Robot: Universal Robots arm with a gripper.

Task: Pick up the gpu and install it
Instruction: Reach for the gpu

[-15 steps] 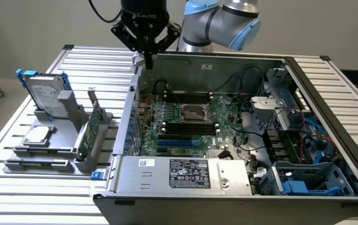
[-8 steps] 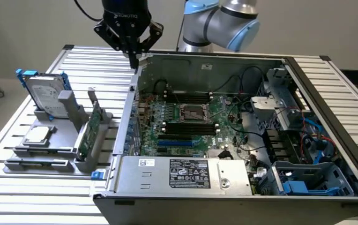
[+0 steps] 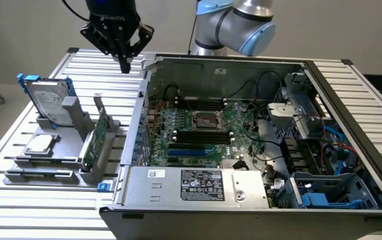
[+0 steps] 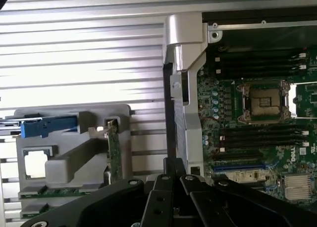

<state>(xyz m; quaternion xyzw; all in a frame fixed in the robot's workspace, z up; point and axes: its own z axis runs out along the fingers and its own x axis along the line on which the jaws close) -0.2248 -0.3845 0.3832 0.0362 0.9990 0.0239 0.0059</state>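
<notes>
The gpu (image 3: 95,141) is a thin green card standing on edge in a grey holder (image 3: 71,150) on the slatted table, at the exterior view's left of the open computer case (image 3: 177,187). Its silver end bracket points up at the far end. My gripper (image 3: 125,66) hangs above the table beyond the holder, near the case's far corner, fingers shut together and holding nothing. It is well apart from the card. In the wrist view the gpu (image 4: 114,150) shows edge-on in the holder, and my gripper (image 4: 174,166) is a dark mass over the case wall.
A silver hard drive in a blue frame (image 3: 47,101) stands upright in the holder's far end, and a small square silver chip (image 3: 40,144) lies beside the card. Inside the case lies the motherboard (image 3: 201,132), with its processor socket (image 4: 262,101) and a blue slot (image 4: 237,166).
</notes>
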